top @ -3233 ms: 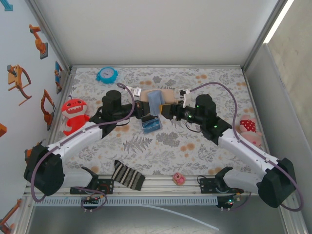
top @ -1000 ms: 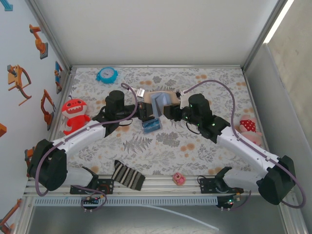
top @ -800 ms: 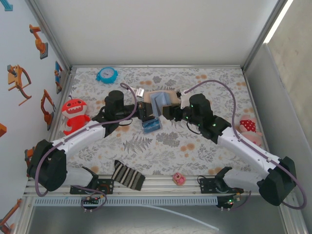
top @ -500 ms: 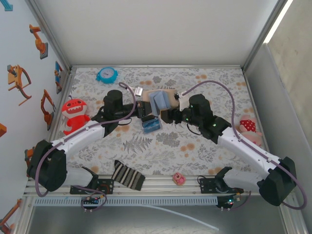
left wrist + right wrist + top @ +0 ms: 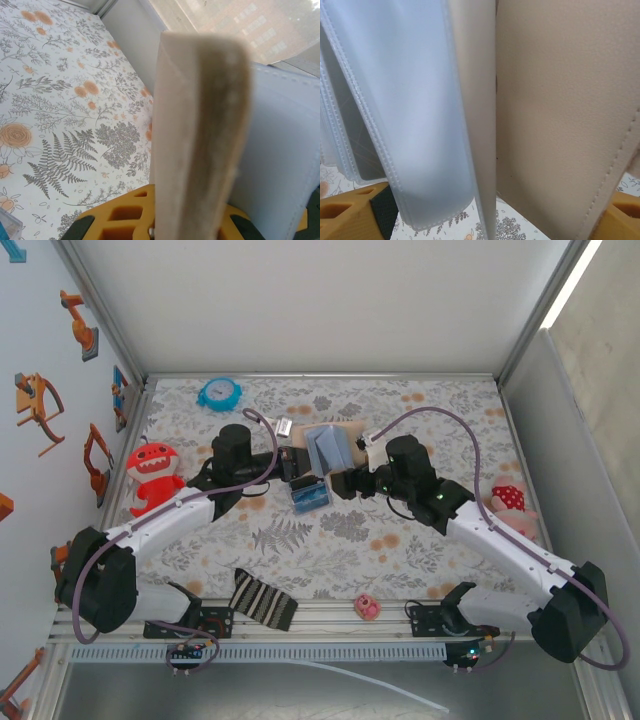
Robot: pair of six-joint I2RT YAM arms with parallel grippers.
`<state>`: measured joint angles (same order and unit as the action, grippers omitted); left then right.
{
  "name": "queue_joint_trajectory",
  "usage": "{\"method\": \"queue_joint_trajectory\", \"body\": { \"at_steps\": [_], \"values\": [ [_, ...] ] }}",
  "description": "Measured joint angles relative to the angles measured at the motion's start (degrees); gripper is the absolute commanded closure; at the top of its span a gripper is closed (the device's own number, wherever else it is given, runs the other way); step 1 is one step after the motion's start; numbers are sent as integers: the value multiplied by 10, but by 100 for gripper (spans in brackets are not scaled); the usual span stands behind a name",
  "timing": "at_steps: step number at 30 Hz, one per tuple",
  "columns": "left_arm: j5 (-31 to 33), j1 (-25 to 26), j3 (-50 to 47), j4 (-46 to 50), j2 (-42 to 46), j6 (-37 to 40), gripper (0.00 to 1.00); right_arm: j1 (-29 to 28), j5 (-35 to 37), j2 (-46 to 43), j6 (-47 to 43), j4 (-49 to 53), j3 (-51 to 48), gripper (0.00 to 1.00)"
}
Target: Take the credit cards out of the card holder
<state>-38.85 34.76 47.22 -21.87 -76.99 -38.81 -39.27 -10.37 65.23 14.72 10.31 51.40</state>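
Note:
The card holder (image 5: 330, 443), tan outside and pale blue inside, stands half open above the floral mat at the back centre. My left gripper (image 5: 293, 462) is shut on its left tan flap (image 5: 200, 130), with the pale blue panel (image 5: 285, 150) beside it. My right gripper (image 5: 346, 483) is open just in front of the holder's right side. Its yellow fingertips (image 5: 350, 212) stand wide apart on either side of the clear sleeves (image 5: 405, 110) and the tan flap (image 5: 560, 100), touching neither. A clear plastic box with blue in it stands on the mat below the holder. Cards inside the sleeves are hidden.
A blue clock (image 5: 218, 393) sits at the back left and a red plush (image 5: 150, 472) by the left wall. A mushroom toy (image 5: 508, 502) lies at the right, a striped cloth (image 5: 263, 600) and a small pink thing (image 5: 367, 607) near the front edge.
My right gripper has opened off the holder's right flap and drawn back a little toward the front. The left gripper keeps its hold and the holder has stayed about where it was.

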Motion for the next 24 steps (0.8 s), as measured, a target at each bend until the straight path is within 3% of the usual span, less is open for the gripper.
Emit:
{"method": "queue_joint_trajectory", "body": {
  "at_steps": [4, 10, 15, 24],
  "values": [
    [0, 0, 0, 0, 0, -2, 95, 0, 11, 1, -3, 0, 0, 15],
    [-2, 0, 0, 0, 0, -4, 95, -2, 74, 1, -1, 0, 0, 29],
    [-3, 0, 0, 0, 0, -4, 94, -2, 98, -7, 9, -5, 0, 33],
    [-16, 0, 0, -9, 0, -6, 94, 32, -33, -10, 65, -78, -13, 15]
  ]
}}
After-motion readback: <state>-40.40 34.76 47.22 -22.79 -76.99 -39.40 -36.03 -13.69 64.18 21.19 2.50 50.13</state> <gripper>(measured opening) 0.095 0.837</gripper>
